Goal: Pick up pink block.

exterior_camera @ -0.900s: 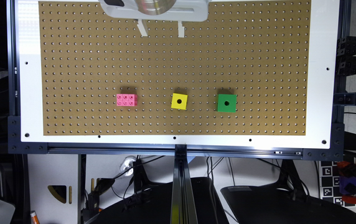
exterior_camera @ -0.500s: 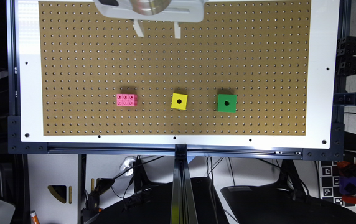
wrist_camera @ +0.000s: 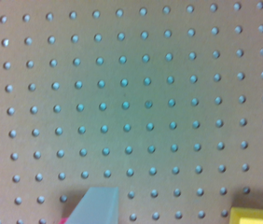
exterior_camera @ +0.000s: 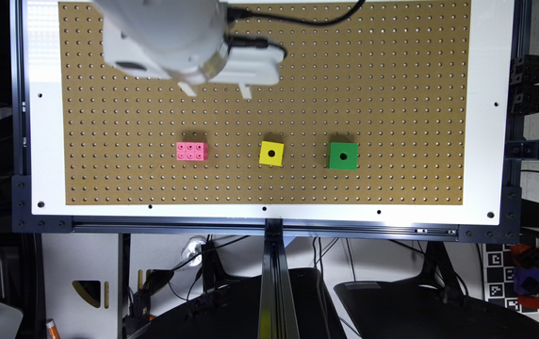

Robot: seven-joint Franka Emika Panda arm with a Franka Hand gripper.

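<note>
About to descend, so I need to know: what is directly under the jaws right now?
Bare pegboard. The gripper hangs open over empty holes, up-board of the pink block. In the wrist view a pink sliver and the yellow cube barely peek in; one fingertip covers the rest.

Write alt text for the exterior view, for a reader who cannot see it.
A white robot arm's hand hangs over a brown pegboard, apart from three blocks lined up in a row. From the exterior view's left these are the pink block, a yellow cube and a green cube, both cubes with a centre hole.
</note>
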